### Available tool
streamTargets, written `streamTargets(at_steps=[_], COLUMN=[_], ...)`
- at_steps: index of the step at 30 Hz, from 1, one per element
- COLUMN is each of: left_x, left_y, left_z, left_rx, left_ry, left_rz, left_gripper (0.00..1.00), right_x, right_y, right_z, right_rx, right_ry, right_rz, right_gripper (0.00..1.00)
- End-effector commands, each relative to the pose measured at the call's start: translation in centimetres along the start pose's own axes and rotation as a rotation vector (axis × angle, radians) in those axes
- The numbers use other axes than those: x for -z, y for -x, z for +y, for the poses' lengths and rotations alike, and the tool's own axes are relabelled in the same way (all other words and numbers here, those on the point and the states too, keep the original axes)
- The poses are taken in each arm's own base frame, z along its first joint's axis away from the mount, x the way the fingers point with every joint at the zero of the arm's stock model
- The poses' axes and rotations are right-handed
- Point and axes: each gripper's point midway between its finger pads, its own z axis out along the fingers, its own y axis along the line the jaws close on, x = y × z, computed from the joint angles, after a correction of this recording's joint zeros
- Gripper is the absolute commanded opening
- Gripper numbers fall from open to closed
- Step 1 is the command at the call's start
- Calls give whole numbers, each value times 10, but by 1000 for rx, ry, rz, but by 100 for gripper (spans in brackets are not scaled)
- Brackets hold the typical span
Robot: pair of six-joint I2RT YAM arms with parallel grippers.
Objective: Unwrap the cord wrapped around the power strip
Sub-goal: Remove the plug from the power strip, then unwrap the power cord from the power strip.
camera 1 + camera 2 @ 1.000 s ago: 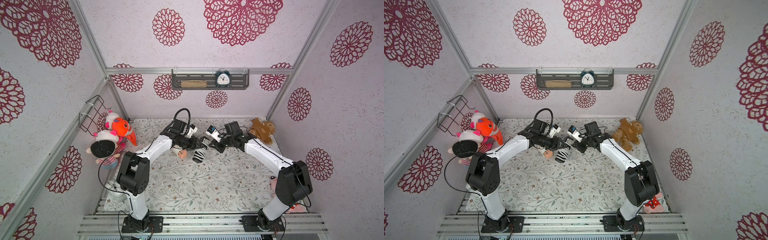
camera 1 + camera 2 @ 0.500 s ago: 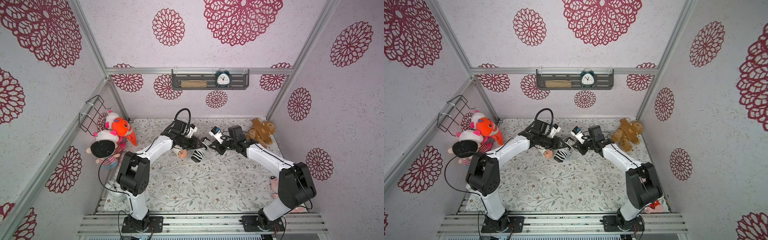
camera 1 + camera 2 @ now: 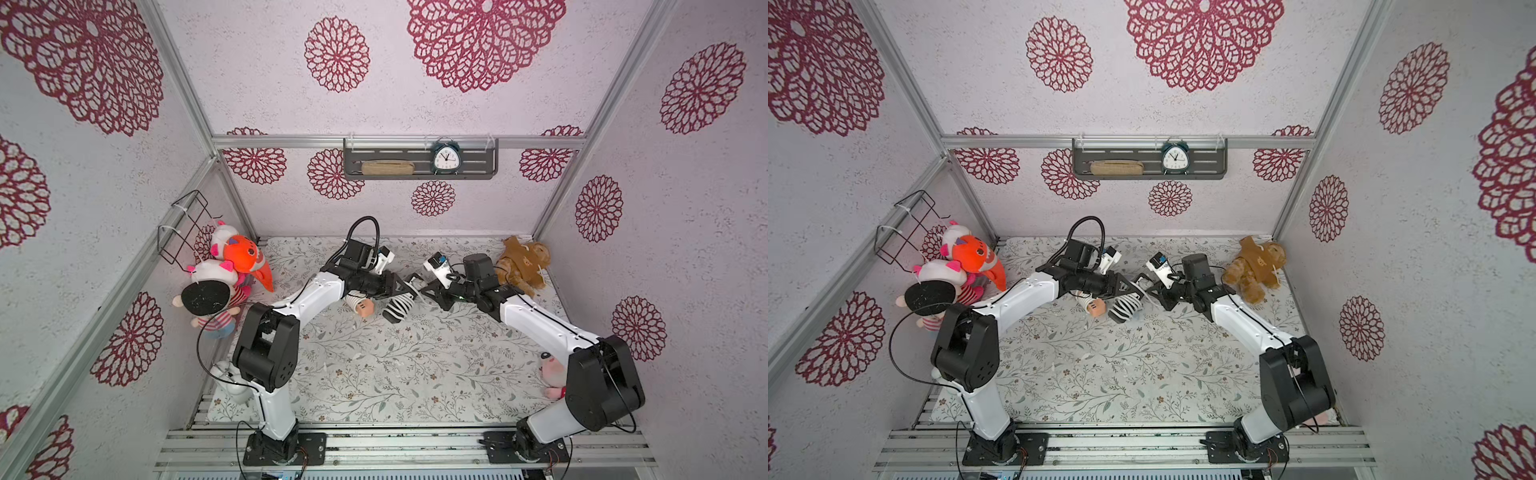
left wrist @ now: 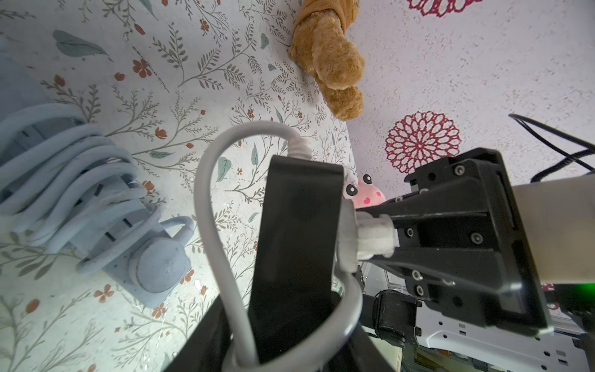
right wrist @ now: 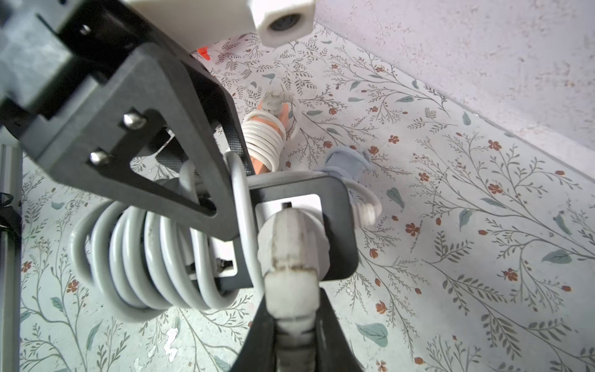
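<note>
Cord plug (image 5: pixel 291 244) is pinched in the right tool (image 5: pixel 291 306) — power strip (image 4: pixel 151 270) beside the left tool (image 3: pixel 405 287), grip unclear.

No readable text; clock (image 3: pixel 446 158) numerals seem too small.

The left pincer (image 3: pixel 409 285) and right pincer (image 3: pixel 424 291) are standing almost tip to tip, leaving no gap to pass between them. A loop of cord (image 4: pixel 206 193) is curling around the left pincer's finger. Just below both, the wound power strip (image 3: pixel 398 308) is blocking the way, an orange strip (image 3: pixel 362 306) lying beside it. Behind the right pincer a brown teddy (image 3: pixel 519 264) is crowding the wall. Toward the arm bases the surface (image 3: pixel 395 365) is lying open.
</note>
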Motion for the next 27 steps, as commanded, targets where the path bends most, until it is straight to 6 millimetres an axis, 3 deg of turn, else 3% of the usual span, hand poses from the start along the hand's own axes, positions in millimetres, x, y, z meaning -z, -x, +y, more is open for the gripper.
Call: streamTargets(at_steps=[1,6,12,20,27], left_x=[10,5,14,42,45], left_y=[-4,-5,3,34,49], left_z=[99,107,104,67,31], left_rx=[219,260,242,168,52], left_ry=[263,237,268,226,148], left_rz=[-32,-23,-64,-260,-395], left_gripper=[0,0,0,0,0], right_x=[56,70,58,35,18], right_y=[77,90,81,47,16], right_z=[-10,-9,-20,-27,-24], right_rx=[139,145,72,-200,-437], right_ry=[-164,-193,-197,-169,-122], right_rz=[-236,-334,-272,-177,-143], right_gripper=[0,0,0,0,0])
